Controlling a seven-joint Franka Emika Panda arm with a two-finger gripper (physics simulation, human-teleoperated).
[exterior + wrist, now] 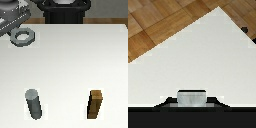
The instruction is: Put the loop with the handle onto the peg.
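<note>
The loop with the handle [22, 36] is a flat grey octagonal ring at the far corner of the white table [75, 60], on the exterior view's left. My gripper [12, 27] reaches in from the upper left corner of that view and appears shut on the loop's handle. In the wrist view a grey stub, the handle [191, 97], sits between dark gripper parts, and the ring itself is hidden. The peg [34, 104], a dark grey upright cylinder, stands near the front of the table on the exterior view's left, well apart from the loop.
A brown wooden square-sided block [96, 104] stands upright at the front on the exterior view's right, level with the peg. The robot's dark base [65, 12] is at the far edge. The wrist view shows the table's edge and wooden floor [158, 25] beyond it.
</note>
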